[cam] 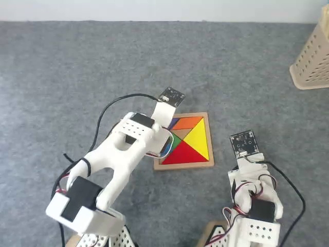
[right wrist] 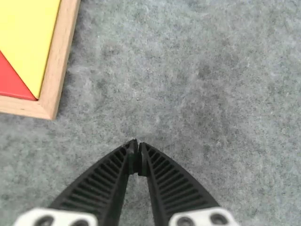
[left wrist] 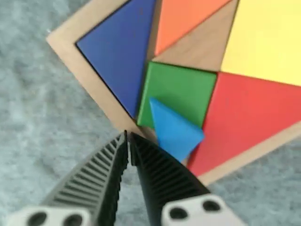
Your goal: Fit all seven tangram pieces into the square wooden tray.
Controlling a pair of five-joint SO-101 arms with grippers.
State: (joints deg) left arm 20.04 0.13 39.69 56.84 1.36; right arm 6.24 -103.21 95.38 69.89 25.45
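blue triangle [left wrist: 175, 132] partly on green square [left wrist: 181, 87] | judged light, stiff, slick; best pinched at edges | left gripper [left wrist: 128, 137], right gripper [right wrist: 137, 143] pressed together

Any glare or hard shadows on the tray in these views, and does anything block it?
High view: even light, no glare; the left arm covers part of the tray. Left wrist view: the pieces are lit evenly, no glare. Right wrist view: flat light on the carpet, no hard shadows.

High view: fixed overhead, distant, facing down on carpet [cam: 77, 67]. Wrist views: close, aimed downward; all three share tray [cam: 185, 165].
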